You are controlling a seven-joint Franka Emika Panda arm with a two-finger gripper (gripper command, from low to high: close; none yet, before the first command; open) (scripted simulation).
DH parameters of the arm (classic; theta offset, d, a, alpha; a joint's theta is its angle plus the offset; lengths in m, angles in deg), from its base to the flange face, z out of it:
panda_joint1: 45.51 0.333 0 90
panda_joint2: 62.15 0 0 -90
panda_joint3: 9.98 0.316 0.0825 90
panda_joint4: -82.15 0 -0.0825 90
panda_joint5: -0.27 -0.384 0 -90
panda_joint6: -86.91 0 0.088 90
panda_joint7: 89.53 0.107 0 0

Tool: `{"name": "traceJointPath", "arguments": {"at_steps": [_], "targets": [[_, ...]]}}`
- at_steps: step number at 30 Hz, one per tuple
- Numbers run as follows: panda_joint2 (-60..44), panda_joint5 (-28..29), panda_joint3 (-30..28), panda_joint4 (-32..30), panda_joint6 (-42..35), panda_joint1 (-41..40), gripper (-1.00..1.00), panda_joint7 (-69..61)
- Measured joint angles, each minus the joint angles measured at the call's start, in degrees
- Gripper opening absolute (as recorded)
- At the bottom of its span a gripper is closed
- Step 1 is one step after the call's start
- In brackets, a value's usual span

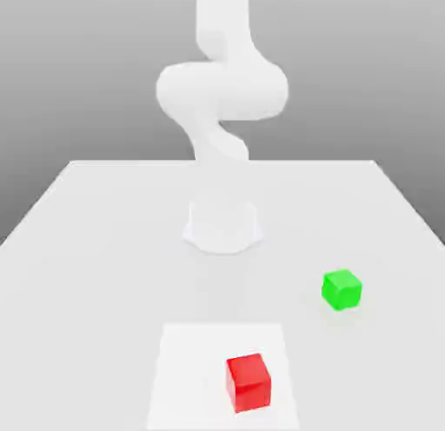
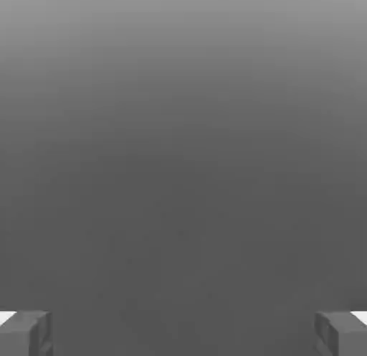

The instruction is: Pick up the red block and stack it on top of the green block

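Nothing done yet: red block [image 1: 248,381] near the table's [image 1: 87,247] front edge, green block [image 1: 342,289] apart; gripper [image 2: 183,333] wide open, empty.

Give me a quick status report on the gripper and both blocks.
Gripper open, nothing between the fingers. Small red cube alone on the white table, not lifted. Small green cube apart from it, toward the exterior view's right, top bare. Nothing between them.
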Motion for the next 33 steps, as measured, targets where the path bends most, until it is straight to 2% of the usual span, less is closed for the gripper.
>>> {"name": "traceJointPath", "arguments": {"at_steps": [22,28,29,33], "targets": [[-46.05,-0.2,0.04,-13.32,20.44,3.92,0.0,-8.99],[-58.49,0.11,0.19,-12.7,29.82,3.87,0.0,-9.31],[-59.8,0.11,0.2,-12.52,30.92,3.86,-1.0,-9.32],[-59.8,0.17,0.22,-12.52,30.91,3.85,-1.0,-9.26]]}}
